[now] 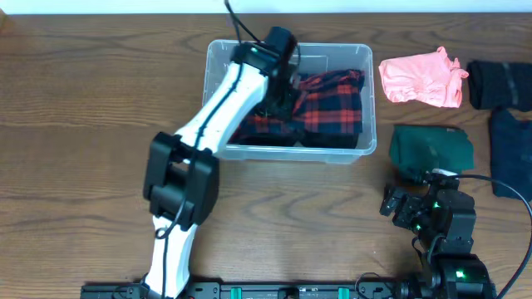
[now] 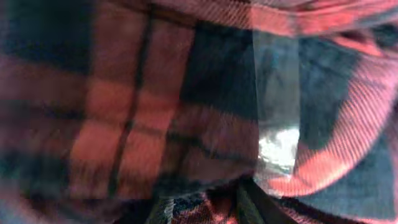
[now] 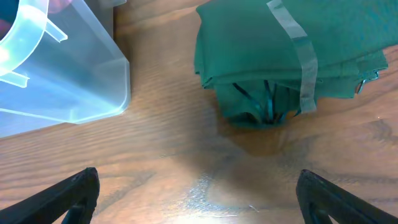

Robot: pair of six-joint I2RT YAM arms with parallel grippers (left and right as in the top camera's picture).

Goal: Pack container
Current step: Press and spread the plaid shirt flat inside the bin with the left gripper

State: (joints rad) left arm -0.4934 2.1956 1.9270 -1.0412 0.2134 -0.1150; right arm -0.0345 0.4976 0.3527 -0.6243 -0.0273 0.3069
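The clear plastic container (image 1: pixel 332 51) stands at the back middle of the table. A folded red-and-black plaid garment (image 1: pixel 332 104) lies inside it. My left gripper (image 1: pixel 283 91) reaches down into the container and is pressed into the plaid cloth. In the left wrist view the plaid garment (image 2: pixel 124 112) fills the frame, and cloth sits between the narrowed fingers (image 2: pixel 205 208). My right gripper (image 1: pixel 411 193) is open and empty just above the table in front of a folded green garment (image 1: pixel 432 149). In the right wrist view, its fingers (image 3: pixel 199 193) are spread wide, with the green garment (image 3: pixel 280 50) ahead and the container's corner (image 3: pixel 68 68) at left.
A pink garment (image 1: pixel 420 77) lies right of the container. A dark ribbed garment (image 1: pixel 499 83) and a navy one (image 1: pixel 511 149) lie at the far right edge. A strip of clear tape (image 2: pixel 277 106) runs across the plaid cloth, and another crosses the green garment.
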